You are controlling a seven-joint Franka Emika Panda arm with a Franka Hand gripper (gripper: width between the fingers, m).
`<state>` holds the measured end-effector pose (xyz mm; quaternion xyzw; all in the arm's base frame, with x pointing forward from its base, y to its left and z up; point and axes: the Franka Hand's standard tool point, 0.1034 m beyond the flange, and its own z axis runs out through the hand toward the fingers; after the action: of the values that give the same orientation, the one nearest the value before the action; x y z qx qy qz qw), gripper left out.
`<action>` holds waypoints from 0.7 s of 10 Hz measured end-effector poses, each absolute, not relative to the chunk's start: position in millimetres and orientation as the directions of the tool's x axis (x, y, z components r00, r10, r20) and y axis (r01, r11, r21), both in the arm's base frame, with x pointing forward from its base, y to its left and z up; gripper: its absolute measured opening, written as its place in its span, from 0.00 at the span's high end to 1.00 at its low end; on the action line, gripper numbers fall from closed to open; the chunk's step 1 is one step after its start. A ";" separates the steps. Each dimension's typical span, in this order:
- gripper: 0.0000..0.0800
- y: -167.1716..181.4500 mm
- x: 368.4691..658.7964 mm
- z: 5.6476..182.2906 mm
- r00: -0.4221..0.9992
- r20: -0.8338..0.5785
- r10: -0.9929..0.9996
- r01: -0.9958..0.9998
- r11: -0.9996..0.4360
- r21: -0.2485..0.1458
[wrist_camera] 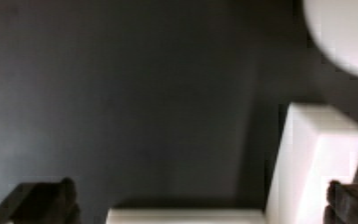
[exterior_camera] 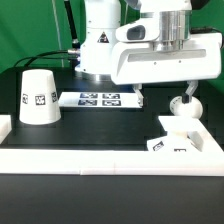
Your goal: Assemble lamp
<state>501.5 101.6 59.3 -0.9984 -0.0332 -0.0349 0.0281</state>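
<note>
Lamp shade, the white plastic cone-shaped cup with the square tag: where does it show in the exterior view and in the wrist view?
Exterior view: the white plastic truncated-cone shade stands on the black table at the exterior view's left, beside the marker board.
Wrist view: not in it.
Shared landmark: the flat square white base, which seems to be the white slab in the wrist view.

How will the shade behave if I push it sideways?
The shade stands wide end down on the table, so it will probably slide rather than tip. It looks like plain white plastic, so it is likely light and easily knocked away. Its tapered wall may slip out of the fingers as they close.
</note>
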 end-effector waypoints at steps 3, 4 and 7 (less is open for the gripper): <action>0.13 122.6 482.0 63.2 0.995 0.065 0.073 0.077 -0.995 -0.056; 0.13 130.2 480.0 63.2 0.995 0.064 0.074 0.078 -0.995 -0.058; 0.13 150.5 476.2 60.7 0.995 0.060 0.083 0.087 -0.994 -0.062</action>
<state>476.2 150.5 60.7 -0.9982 -0.0424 -0.0288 0.0323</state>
